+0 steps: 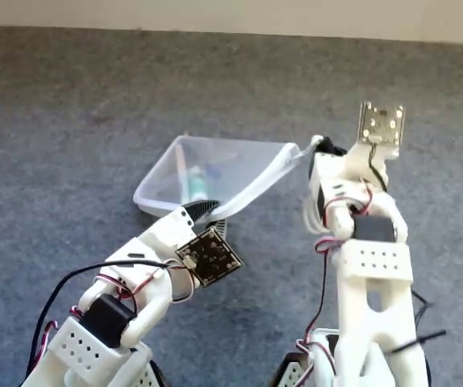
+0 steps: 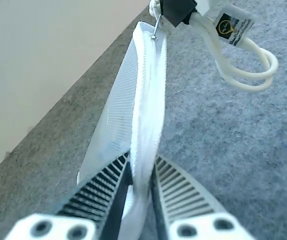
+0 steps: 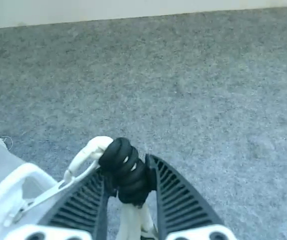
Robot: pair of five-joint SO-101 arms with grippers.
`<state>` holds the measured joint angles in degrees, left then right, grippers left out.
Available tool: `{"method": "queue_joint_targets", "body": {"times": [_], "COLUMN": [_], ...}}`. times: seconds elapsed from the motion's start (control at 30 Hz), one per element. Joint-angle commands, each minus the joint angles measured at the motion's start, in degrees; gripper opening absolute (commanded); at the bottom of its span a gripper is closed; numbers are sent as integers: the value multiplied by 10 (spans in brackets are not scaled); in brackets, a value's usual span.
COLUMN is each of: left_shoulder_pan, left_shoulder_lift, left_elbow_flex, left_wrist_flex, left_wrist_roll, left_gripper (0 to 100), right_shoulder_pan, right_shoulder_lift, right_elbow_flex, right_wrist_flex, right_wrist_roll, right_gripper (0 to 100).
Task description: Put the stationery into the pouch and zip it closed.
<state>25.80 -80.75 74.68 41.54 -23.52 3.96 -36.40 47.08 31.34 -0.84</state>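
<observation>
White mesh pouch [image 1: 223, 165] held taut: left pincer [image 2: 142, 161] pinching its end, right pincer [image 3: 127, 169] pinching zip pull [image 3: 119, 152].

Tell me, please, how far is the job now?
Done: the stationery lies inside the pouch. In hand: left tool pinches one end of the zip, right tool grips the pull at the other end. Left: zip looks shut along its length; confirm, then let go.
</observation>
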Motion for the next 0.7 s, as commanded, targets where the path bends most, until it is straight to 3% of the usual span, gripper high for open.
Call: {"method": "queue_joint_targets", "body": {"times": [0.0, 0.23, 0.67], "left_shoulder_pan": [-18, -18, -18], "left_shoulder_lift": [-10, -10, -10], "left_elbow_flex": [-15, -15, -15], "left_wrist_flex": [13, 13, 13], "left_wrist_roll": [-4, -4, -4], "left_gripper": [5, 5, 5], "right_shoulder_pan": [79, 106, 83], "right_shoulder_lift": [92, 131, 131], "right_elbow_flex": [-84, -147, -148], "right_wrist_flex": [-21, 52, 61], "right_wrist_roll": [-11, -36, -35], "right_gripper": [5, 5, 9]}}
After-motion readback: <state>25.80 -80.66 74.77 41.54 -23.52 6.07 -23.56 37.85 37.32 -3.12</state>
